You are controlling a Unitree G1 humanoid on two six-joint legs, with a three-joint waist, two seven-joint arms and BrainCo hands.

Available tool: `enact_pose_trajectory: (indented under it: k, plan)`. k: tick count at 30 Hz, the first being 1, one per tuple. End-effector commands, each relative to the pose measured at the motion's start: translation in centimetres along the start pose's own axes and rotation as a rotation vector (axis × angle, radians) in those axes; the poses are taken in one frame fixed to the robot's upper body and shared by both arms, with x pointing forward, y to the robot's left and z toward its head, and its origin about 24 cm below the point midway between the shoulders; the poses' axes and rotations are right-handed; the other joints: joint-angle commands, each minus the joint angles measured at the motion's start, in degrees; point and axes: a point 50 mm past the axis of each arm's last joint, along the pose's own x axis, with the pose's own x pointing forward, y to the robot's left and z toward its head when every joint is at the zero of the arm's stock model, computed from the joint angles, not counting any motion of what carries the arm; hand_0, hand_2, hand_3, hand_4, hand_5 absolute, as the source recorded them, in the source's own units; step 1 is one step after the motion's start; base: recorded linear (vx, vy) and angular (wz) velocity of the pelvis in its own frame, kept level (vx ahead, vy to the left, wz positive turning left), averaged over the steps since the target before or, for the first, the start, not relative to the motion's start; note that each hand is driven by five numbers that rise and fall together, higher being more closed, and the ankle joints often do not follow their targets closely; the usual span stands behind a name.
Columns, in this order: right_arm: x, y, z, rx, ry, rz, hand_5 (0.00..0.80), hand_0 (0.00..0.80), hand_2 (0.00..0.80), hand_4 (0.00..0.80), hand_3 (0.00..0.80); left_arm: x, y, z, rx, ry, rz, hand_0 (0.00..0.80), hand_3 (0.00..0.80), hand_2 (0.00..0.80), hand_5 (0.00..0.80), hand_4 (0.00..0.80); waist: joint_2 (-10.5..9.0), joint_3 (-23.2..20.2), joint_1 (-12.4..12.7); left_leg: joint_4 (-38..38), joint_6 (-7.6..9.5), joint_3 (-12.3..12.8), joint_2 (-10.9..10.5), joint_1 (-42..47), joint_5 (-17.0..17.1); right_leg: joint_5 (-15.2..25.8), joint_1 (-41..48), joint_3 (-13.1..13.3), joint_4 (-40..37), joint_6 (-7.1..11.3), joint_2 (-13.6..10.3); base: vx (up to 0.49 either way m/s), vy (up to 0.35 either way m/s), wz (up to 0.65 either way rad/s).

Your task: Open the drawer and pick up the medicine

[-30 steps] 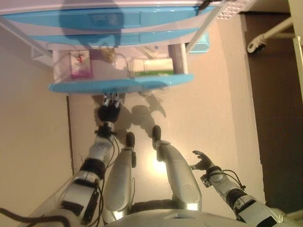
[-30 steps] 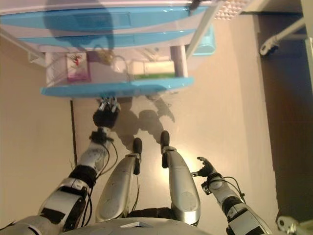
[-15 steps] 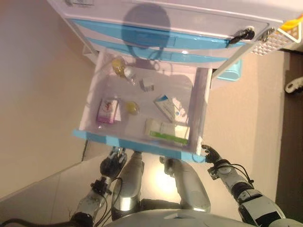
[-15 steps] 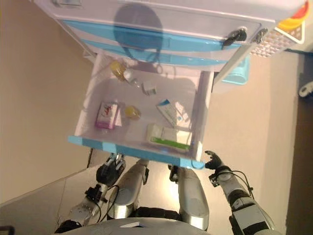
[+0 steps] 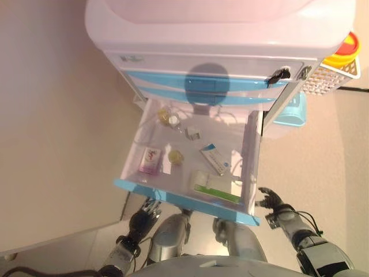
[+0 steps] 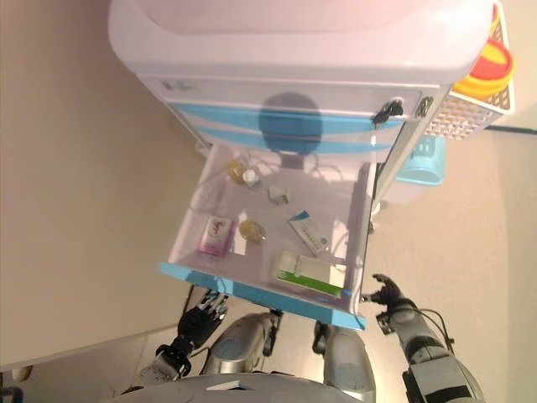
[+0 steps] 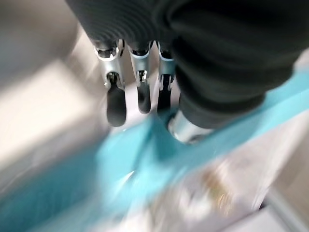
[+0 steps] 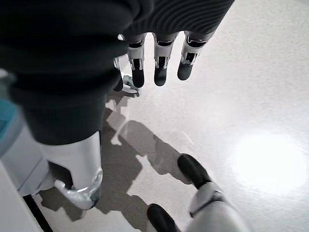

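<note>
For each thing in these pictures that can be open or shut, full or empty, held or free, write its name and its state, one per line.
Blue-fronted white plastic drawer: pulled open, holding several items.
Two blue-fronted upper drawers: shut.
Green and white medicine box: lying flat in the open drawer, free.
Pink and white small box: lying in the drawer, free.
Left hand: below the drawer front, fingers relaxed, holding nothing.
Right hand: beside the drawer's corner, open, empty.

I'm looking at what seems a clinic room: a wheeled medical cart [image 5: 230, 34] with drawers, medicine boxes [image 5: 214, 187] inside.
</note>
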Motion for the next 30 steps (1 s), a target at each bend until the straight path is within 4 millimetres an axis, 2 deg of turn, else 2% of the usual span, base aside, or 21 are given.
enact_pose_trajectory:
  k: [1, 5, 9, 12, 14, 19, 23, 25, 30]
  plan:
    - [-0.7, 1.2, -2.1, 0.001, 0.027, 0.014, 0.0, 0.0, 0.0, 0.0, 0.0, -4.3, 6.3, 2.7, 0.287, 0.012, 0.35, 0.0, 0.0, 0.0, 0.0, 0.0, -5.6, -1.27, -0.07, -1.09, 4.16, 2.46, -6.39, -1.26, -0.94, -0.54, 5.22, 1.12, -1.99, 5.28, -2.09, 0.086, 0.049, -0.01]
    - [-1.1, 1.6, -2.9, 0.002, 0.041, 0.006, 0.0, 0.0, 0.0, 0.0, 0.0, -4.9, 7.6, 2.1, 0.524, 0.16, 0.514, 0.0, 0.0, 0.0, 0.0, 0.0, -6.61, -2.04, -1.08, -2.38, 4.69, 2.57, -6.02, -0.32, -0.75, -0.12, 5.65, 2.09, -2.71, 5.49, -1.64, 0.06, 0.035, -0.04]
    - [-1.2, 1.8, -3.3, -0.006, 0.046, -0.009, 0.0, 0.0, 0.0, 0.0, 0.0, -5.3, 8.2, 1.7, 0.731, 0.296, 0.594, 0.0, 0.0, 0.0, 0.0, 0.0, -7.5, -2.58, -2.13, -3.75, 5.1, 3.05, -5.5, 0.38, -0.53, 0.33, 5.57, 2.95, -3.25, 5.83, -1.15, 0.034, 0.034, -0.13]
    - [-1.3, 1.5, -3.7, -0.014, 0.07, -0.047, 0.0, 0.0, 0.0, 0.0, 0.0, -5.5, 8.5, 1.5, 0.815, 0.369, 0.613, 0.0, 0.0, 0.0, 0.0, 0.0, -8.02, -2.82, -2.75, -4.46, 5.39, 3.62, -5.19, 0.71, -0.44, 0.73, 5.49, 3.6, -3.67, 6.07, -0.87, 0.014, 0.037, -0.11]
    - [-1.4, 0.7, -4.1, -0.011, 0.106, -0.138, 0.0, 0.0, 0.0, 0.0, 0.0, -5.4, 8.4, 1.7, 0.864, 0.399, 0.608, 0.0, 0.0, 0.0, 0.0, 0.0, -8.73, -2.78, -3.32, -4.92, 5.76, 4.3, -5.02, 1.16, -0.54, 1.33, 5.4, 4.3, -3.98, 6.42, -0.77, -0.001, 0.046, -0.2]
    - [-1.6, -2.0, -3.8, 0.069, 0.096, -0.37, 0.0, 0.0, 0.0, 0.0, 0.0, -4.8, 7.9, 1.9, 0.856, 0.391, 0.553, 0.0, 0.0, 0.0, 0.0, 0.0, -10.68, -2.84, -4.1, -4.9, 6.64, 5.73, -4.8, 1.72, -1.35, 2.54, 5.03, 6.07, -4.29, 7.21, -0.61, -0.003, 0.016, -0.26]
    - [-2.0, -4.5, -2.6, 0.151, -0.007, -0.565, 0.0, 0.0, 0.0, 0.0, 0.0, -4.2, 7.2, 1.9, 0.823, 0.328, 0.508, 0.0, 0.0, 0.0, 0.0, 0.0, -12.3, -3.22, -5.08, -5.19, 7.44, 7.29, -4.31, 2.29, -2.13, 4.51, 4.68, 7.8, -5.27, 8.42, -0.27, -0.014, 0.002, -0.31]
    - [-2.2, -5.8, -1.1, 0.188, -0.087, -0.644, 0.0, 0.0, 0.0, 0.0, 0.0, -4.0, 7.0, 1.8, 0.806, 0.306, 0.501, 0.0, 0.0, 0.0, 0.0, 0.0, -13.02, -3.43, -5.61, -5.14, 7.72, 8.18, -4.0, 2.29, -2.44, 5.34, 4.23, 8.61, -5.44, 8.95, -0.12, -0.035, 0.005, -0.28]
    - [-3.8, -8.0, 4.5, 0.282, -0.371, -0.799, 0.0, 0.0, 0.0, 0.0, 0.0, -3.8, 6.6, 1.6, 0.752, 0.269, 0.503, 0.0, 0.0, 0.0, 0.0, 0.0, -14.65, -4.0, -7.5, -5.19, 8.02, 10.36, -3.3, 2.47, -3.04, 6.58, 3.27, 10.11, -5.48, 9.88, 0.06, -0.041, 0.004, -0.33]
